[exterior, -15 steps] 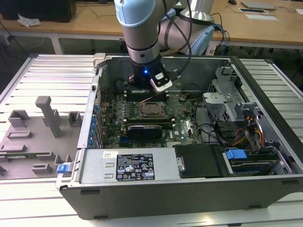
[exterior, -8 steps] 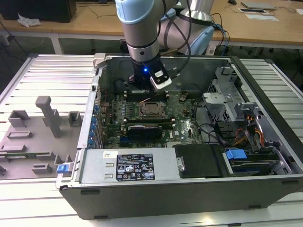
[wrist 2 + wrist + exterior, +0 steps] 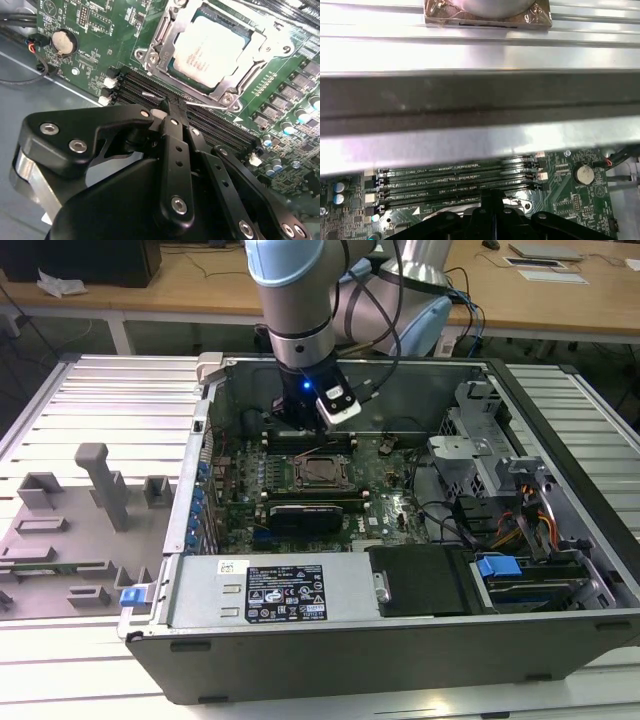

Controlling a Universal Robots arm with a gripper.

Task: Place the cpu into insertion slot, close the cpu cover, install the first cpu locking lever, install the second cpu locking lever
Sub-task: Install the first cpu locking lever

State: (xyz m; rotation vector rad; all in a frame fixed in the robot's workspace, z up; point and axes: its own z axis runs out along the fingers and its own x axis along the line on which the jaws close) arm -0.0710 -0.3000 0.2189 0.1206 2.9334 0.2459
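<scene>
STEP: first lever locking, judged | cpu (image 3: 210, 47) is sitting in the insertion slot (image 3: 150, 57), with the cpu cover (image 3: 172, 35) lying shut over it | pincer (image 3: 167, 106) is hovering with fingers pressed together, gripping nothing visible, its tip just beside a locking lever (image 3: 205, 103) by the memory slots (image 3: 135, 85) | NEED: pressing that thin wire is calling for exact tip placement.

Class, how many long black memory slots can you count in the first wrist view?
4. The memory slots lie side by side in one bank on the motherboard, between the case wall and the gripper. The gripper overlaps the nearest one and may hide more.
</scene>
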